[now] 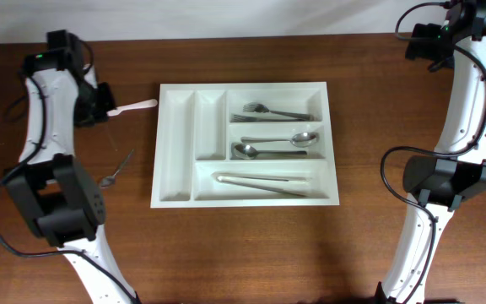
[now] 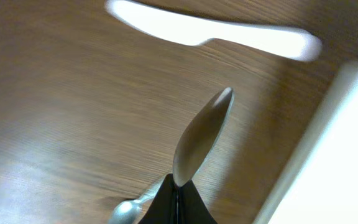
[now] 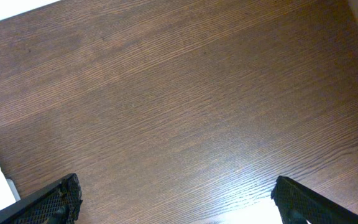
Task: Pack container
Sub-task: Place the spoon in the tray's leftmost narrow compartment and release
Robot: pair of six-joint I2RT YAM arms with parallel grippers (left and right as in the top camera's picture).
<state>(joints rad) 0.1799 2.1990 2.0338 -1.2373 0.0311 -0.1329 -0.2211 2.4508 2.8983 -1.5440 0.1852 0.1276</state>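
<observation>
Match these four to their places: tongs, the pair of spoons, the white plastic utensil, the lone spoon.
1 tongs
2 pair of spoons
3 white plastic utensil
4 lone spoon

A held in the shut left gripper
B container, long compartment nearest the robot
C on the table left of the container
D container, middle short compartment

Pairs: 1-B, 2-D, 3-C, 4-A

The container (image 1: 245, 199) sat mid-frame; a fork (image 1: 268, 111) lay in its upper right compartment, tongs (image 1: 260, 183) in the bottom one, two spoons (image 1: 281, 138) between.
</observation>
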